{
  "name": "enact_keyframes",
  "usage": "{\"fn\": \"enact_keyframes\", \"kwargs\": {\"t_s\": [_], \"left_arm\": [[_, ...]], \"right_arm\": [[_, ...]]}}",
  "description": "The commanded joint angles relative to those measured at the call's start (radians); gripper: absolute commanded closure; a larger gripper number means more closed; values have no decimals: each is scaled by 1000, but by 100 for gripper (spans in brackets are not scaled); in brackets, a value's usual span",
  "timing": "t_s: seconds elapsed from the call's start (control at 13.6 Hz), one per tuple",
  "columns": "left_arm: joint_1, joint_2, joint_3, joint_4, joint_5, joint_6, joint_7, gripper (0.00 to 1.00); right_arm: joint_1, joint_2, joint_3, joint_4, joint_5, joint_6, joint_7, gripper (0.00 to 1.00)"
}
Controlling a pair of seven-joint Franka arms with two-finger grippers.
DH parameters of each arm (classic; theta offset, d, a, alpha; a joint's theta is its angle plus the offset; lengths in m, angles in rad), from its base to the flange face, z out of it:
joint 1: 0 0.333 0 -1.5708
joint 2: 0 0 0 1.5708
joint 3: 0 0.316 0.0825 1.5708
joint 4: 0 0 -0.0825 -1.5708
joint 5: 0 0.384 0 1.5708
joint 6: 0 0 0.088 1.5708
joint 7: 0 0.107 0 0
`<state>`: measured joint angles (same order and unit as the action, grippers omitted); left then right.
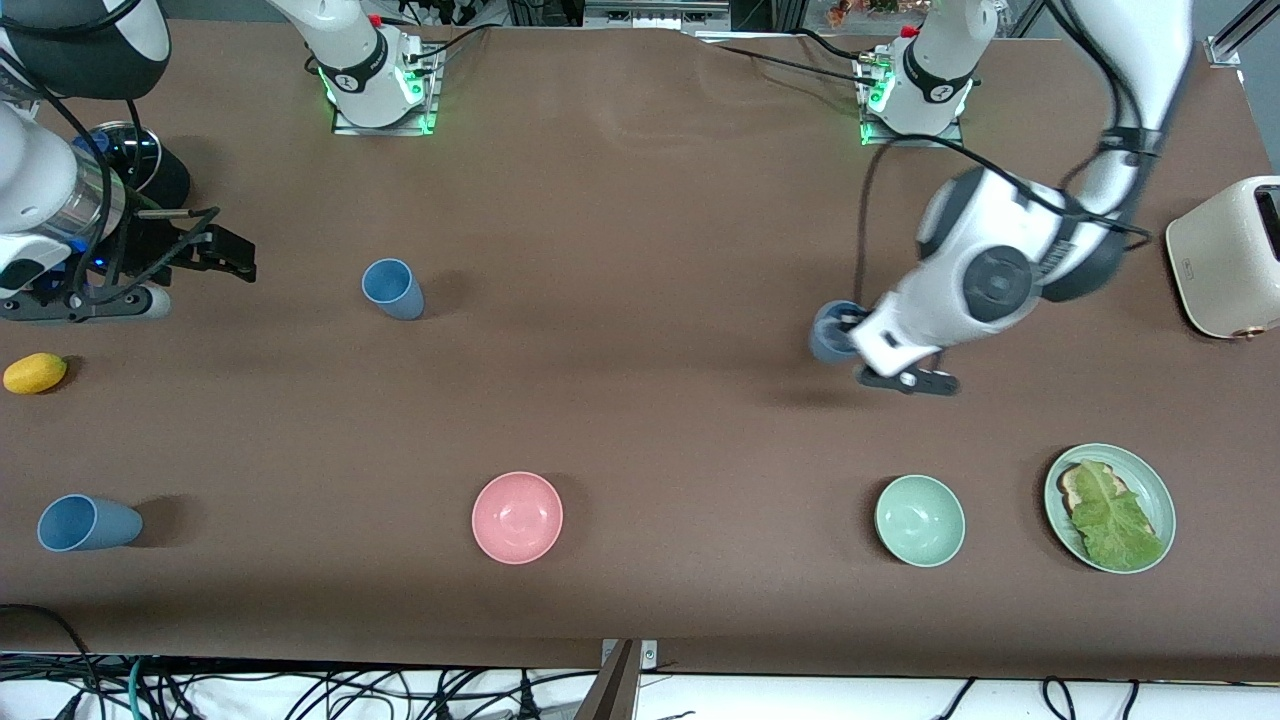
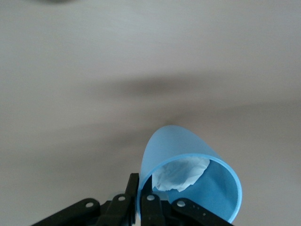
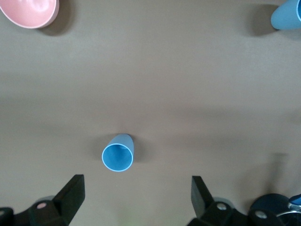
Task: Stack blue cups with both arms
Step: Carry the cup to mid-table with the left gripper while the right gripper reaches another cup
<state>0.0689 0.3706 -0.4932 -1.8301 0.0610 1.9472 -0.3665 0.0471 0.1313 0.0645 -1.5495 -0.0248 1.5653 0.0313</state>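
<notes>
Nearest the front camera, one blue cup point(image 1: 88, 523) stands alone on the brown counter point(image 1: 640, 420) toward the right arm's end, in the same row as the pink bowl point(image 1: 517, 517), the pale-green bowl point(image 1: 920, 520) and the plate of toast and lettuce point(image 1: 1110, 507), all untouched. Farther from the camera, a second blue cup point(image 1: 392, 288) stands upright and free, also toward the right arm's end, and a third cup point(image 1: 833, 331) is gripped by the left gripper point(image 1: 858, 340): its jaws are clamped on the rim, one finger inside and one outside, as the left wrist view shows, with what looks like a white scrap of paper inside the cup point(image 2: 188, 183). No cup sits in another, so the stacking looks barely begun: one cup is in hand, the carry and the nesting remain. The left arm reaches out from its base, elbow bent, wrist low over the counter, the held cup tilted. The right gripper point(image 1: 225, 255) hangs over the counter at its own end, jaws wide apart and holding nothing, its wrist camera looking down on the free cup point(image 3: 118, 154); it seems to be waiting or lining up. A yellow lemon-like fruit point(image 1: 35, 373) and a cream toaster point(image 1: 1225, 258) lie at the counter's ends.
</notes>
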Motion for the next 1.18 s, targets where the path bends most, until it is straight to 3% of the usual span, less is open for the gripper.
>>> {"fn": "enact_keyframes", "kwargs": {"t_s": [0.0, 0.15, 0.44, 0.52, 0.59, 0.66, 0.88, 1.11], "left_arm": [[-104, 74, -12, 67, -12, 34, -116, 100], [-190, 126, -10, 84, -26, 128, -205, 100], [-271, 201, -7, 84, -15, 239, -302, 100], [-271, 203, -7, 84, -18, 239, -310, 89], [-271, 205, -7, 84, -17, 239, -333, 4], [-271, 203, -5, 84, -15, 239, -344, 0], [-250, 165, -4, 95, -15, 202, -335, 0], [-206, 111, -1, 193, -14, 14, -335, 0]], "right_arm": [[-10, -12, 11, -68, 16, 2, -88, 0], [-9, -59, 11, -191, 63, 68, -110, 0], [-7, -211, 17, -551, 72, 336, -117, 0], [-7, -235, 17, -623, 72, 378, -117, 0], [-6, -257, 18, -691, 72, 431, -117, 0], [-4, -271, 26, -749, 72, 479, -117, 0], [-4, -259, 38, -854, 72, 567, -113, 0], [0, -204, 40, -972, 72, 781, -107, 0]]}}
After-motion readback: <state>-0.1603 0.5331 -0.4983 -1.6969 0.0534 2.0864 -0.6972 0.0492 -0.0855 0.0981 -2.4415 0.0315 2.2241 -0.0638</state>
